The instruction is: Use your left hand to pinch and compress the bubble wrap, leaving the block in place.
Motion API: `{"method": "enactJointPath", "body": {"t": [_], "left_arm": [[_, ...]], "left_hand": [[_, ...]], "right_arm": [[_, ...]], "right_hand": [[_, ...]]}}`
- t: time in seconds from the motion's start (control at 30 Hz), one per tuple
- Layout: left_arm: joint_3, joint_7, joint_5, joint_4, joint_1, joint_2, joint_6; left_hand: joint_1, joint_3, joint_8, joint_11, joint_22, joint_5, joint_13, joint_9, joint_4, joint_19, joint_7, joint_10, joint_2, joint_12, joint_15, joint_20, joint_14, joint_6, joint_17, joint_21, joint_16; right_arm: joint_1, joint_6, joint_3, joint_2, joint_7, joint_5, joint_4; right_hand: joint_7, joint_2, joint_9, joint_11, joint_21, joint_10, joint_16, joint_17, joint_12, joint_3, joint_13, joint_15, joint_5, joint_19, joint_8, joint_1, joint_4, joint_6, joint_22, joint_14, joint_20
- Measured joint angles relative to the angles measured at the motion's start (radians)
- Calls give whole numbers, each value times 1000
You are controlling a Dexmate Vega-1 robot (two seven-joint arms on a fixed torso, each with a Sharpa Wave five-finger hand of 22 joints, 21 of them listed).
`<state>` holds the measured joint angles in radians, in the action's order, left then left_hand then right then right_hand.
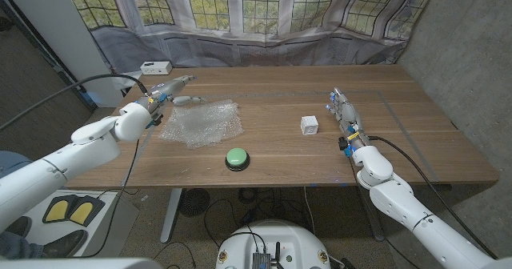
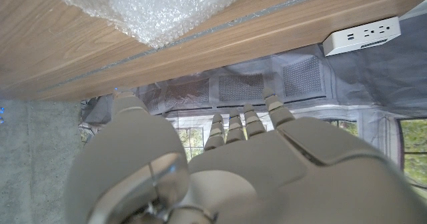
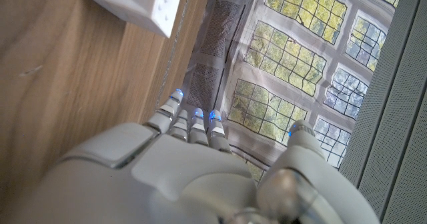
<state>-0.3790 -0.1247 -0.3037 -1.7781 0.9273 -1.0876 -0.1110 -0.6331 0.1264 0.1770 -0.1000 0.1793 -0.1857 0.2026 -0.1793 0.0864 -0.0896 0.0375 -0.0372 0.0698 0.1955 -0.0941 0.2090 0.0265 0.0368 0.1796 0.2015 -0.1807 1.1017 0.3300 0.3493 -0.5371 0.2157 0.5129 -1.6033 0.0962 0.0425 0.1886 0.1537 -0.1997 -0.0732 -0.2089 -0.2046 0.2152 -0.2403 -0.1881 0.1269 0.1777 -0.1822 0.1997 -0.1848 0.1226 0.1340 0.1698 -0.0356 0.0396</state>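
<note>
A crumpled sheet of clear bubble wrap (image 1: 202,123) lies on the wooden table (image 1: 280,153), left of centre; its edge also shows in the left wrist view (image 2: 167,11). My left hand (image 1: 170,91) hovers at the wrap's far-left corner, fingers stretched out and holding nothing; its palm shows in the left wrist view (image 2: 227,164). A small white block (image 1: 310,126) stands right of centre, and shows in the right wrist view (image 3: 137,4). My right hand (image 1: 342,111) hovers just right of the block, fingers straight, apart from it (image 3: 193,171).
A green round button (image 1: 237,158) sits near the front edge between wrap and block. A white power strip (image 1: 155,67) lies at the table's far-left corner (image 2: 363,34). A grey curtain and windows stand behind the table.
</note>
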Motion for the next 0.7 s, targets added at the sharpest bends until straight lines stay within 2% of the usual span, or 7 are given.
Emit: {"method": "enactJointPath", "body": {"t": [0.2,0.4,0.67,0.7], "left_arm": [[-13,21,-13,-11,-4,-11,-31],[-28,52,-16,-13,-12,-17,-46],[-65,126,-21,-3,-51,-23,-48],[-74,146,-22,0,-61,-24,-48]], "left_hand": [[-5,0,0,0,0,0,0,0,0,0,0,0,-5,0,-5,0,-4,0,0,0,0],[-17,-4,0,0,0,0,0,-5,12,-5,2,0,-17,0,-5,5,-4,-9,0,0,0],[-22,-4,5,-11,0,-8,0,-5,20,-13,2,-1,-22,5,-19,6,0,-9,-3,0,0],[-23,-4,5,-19,0,-8,0,-5,20,-13,2,-1,-22,5,-22,6,2,-9,-3,0,0]], "right_arm": [[1,0,2,1,-2,2,1],[3,-1,4,1,-3,3,1],[5,-9,7,0,-1,3,-6],[5,-9,7,-1,1,2,-7]], "right_hand": [[0,0,0,-2,0,-13,0,0,0,0,0,-4,0,0,0,0,0,0,0,4,0],[-5,0,0,-2,0,-13,0,0,0,0,0,-2,0,-5,0,0,0,5,0,9,4],[-5,0,0,-2,0,-13,0,0,0,0,0,-2,0,0,0,0,0,5,0,9,11],[-5,0,0,-2,0,-13,0,0,0,0,0,-2,0,0,0,0,0,5,0,9,11]]}}
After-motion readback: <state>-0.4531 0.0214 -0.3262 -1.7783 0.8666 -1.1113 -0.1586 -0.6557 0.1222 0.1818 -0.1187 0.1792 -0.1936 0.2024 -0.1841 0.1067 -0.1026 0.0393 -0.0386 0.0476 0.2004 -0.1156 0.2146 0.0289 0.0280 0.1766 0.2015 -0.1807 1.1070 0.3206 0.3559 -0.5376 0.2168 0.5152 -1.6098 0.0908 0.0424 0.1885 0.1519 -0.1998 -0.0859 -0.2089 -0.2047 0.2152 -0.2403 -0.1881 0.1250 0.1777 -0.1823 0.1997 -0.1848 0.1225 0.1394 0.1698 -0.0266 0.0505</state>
